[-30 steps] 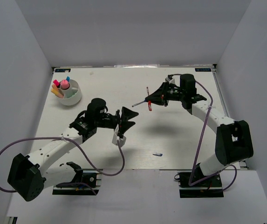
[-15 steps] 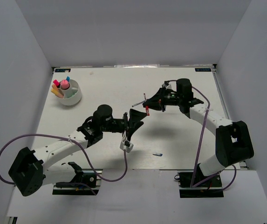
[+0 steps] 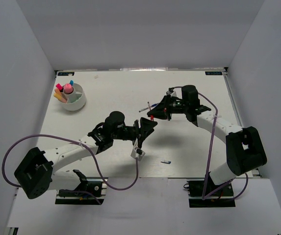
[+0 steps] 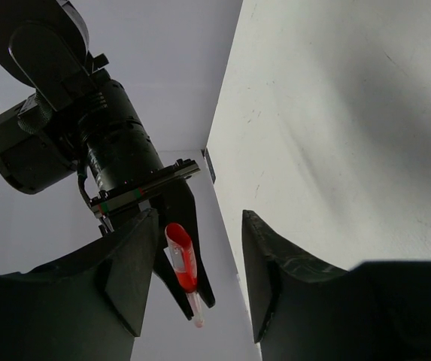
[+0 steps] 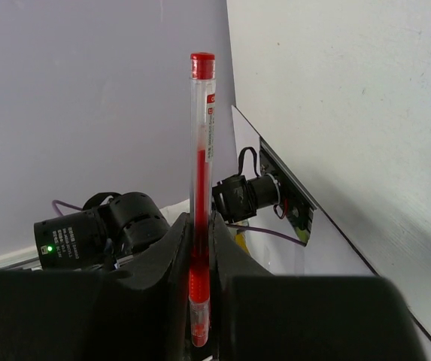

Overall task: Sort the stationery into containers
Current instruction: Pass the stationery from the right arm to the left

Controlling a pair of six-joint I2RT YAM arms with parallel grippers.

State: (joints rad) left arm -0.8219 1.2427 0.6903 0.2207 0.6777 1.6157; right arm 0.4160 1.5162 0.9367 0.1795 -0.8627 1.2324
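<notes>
The top camera hangs high at the near side and looks down on the whole table (image 3: 120, 93) from far off. The left wrist camera peers out close between its own fingers (image 4: 125, 278), rolled so the table stands at the right, and faces the right arm (image 4: 87, 143). The right wrist camera faces back at what seems the left arm (image 5: 125, 226). All three share the pen (image 5: 200, 188).

A flat white counter (image 3: 111, 93) fills the middle of a small box-like room. Plain pale grey walls stand around it: a left wall (image 3: 12, 73), a back wall (image 3: 140, 29) and a right wall (image 3: 272, 73). The light is soft and even. A faint grey shadow (image 3: 179, 134) lies on the counter. A small dark label (image 3: 64, 73) sits at its far left corner.
</notes>
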